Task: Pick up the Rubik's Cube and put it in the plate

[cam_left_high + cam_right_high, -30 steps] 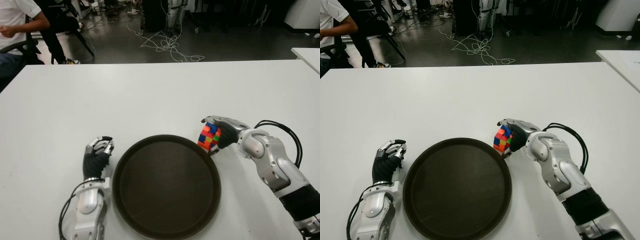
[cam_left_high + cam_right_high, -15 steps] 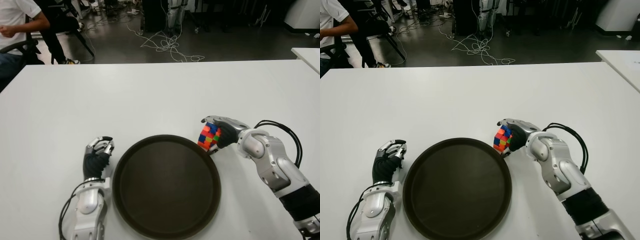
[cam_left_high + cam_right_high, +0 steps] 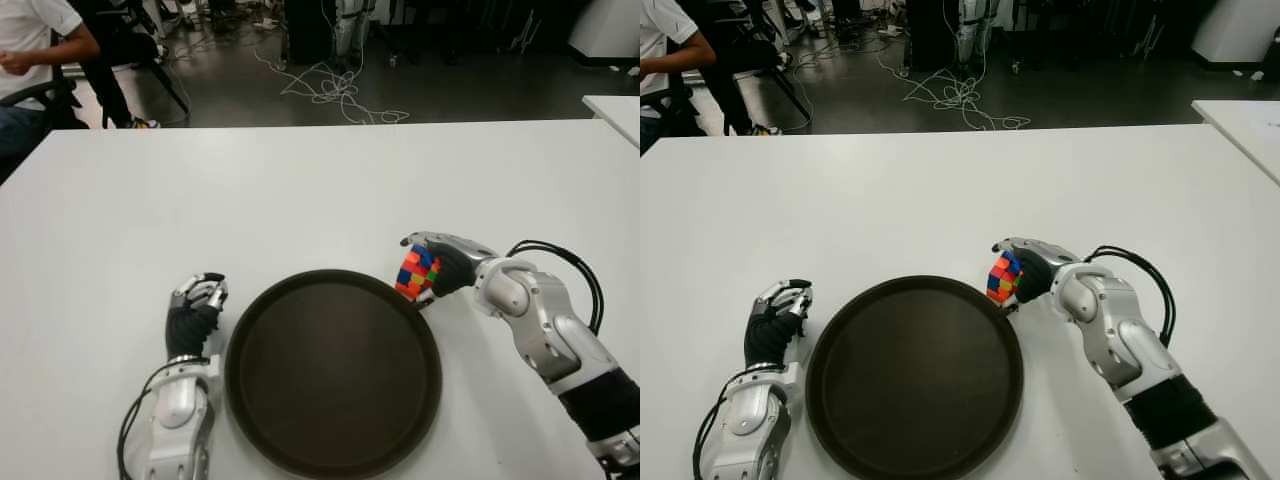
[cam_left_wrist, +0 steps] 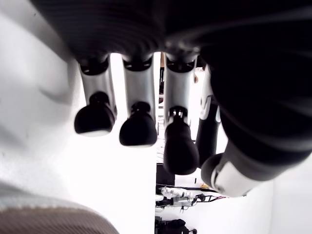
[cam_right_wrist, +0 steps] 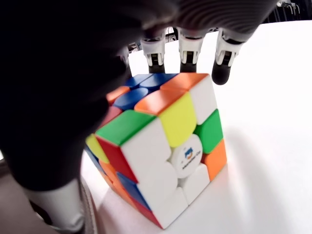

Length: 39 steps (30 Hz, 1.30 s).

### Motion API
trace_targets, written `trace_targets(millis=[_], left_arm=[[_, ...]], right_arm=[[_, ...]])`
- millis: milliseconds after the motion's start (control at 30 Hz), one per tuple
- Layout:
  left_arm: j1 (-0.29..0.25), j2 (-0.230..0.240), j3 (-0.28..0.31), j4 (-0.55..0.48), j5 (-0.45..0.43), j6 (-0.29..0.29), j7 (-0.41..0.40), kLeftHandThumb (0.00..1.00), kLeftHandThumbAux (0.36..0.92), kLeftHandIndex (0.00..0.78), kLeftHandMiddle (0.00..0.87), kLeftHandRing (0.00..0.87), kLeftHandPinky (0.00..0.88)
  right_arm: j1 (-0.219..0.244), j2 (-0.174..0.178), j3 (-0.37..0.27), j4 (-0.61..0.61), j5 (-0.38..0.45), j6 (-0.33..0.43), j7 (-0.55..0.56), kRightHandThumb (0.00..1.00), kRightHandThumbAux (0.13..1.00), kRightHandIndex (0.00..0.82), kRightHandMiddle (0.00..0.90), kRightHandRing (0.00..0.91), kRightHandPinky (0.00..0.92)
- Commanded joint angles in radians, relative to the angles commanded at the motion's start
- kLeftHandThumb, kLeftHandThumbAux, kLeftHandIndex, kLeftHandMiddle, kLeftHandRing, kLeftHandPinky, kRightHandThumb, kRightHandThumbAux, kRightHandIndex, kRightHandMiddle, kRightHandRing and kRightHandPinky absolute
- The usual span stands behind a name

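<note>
Rubik's Cube on table within open right hand at plate rim; left hand curled, empty.

Cube: mixed stickers of orange, yellow, green, blue, red, white; white centre with small logo. Plate: dark brown, plain. Table: white. Hands: silver and black.
</note>
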Motion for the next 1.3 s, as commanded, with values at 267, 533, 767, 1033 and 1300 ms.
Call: trace_targets(millis=[267,533,767,1033,1300], left_arm=[[0.000,0.008,-0.005,0.003,0.009,-0.004,-0.001,0.710,0.706,0.444,0.785,0.815,0.816],[0.001,0.010,-0.004,0.005,0.002,-0.008,-0.010,0.711,0.705,0.444,0.781,0.811,0.812],[0.002,0.004,0.000,0.002,-0.004,-0.006,-0.008,0.712,0.705,0.444,0.779,0.811,0.811],[0.002,-0.003,0.004,-0.002,-0.007,0.003,0.007,0.711,0.706,0.444,0.780,0.814,0.815],[0.000,0.001,0.002,0.001,-0.011,-0.002,-0.001,0.711,0.706,0.444,0.783,0.815,0.814]], right_arm=[[0.009,0.010,-0.005,0.005,-0.015,-0.013,-0.068,0.000,0.826,0.098,0.119,0.132,0.180],[0.044,0.055,-0.048,0.007,0.013,-0.043,-0.207,0.572,0.761,0.374,0.445,0.458,0.509],[0.060,0.080,-0.068,-0.005,0.023,-0.038,-0.252,0.676,0.739,0.420,0.615,0.639,0.648],[0.071,0.091,-0.075,-0.022,0.017,-0.029,-0.265,0.676,0.739,0.422,0.669,0.706,0.725],[0.074,0.097,-0.080,-0.032,0.026,-0.022,-0.257,0.676,0.738,0.424,0.699,0.732,0.747]])
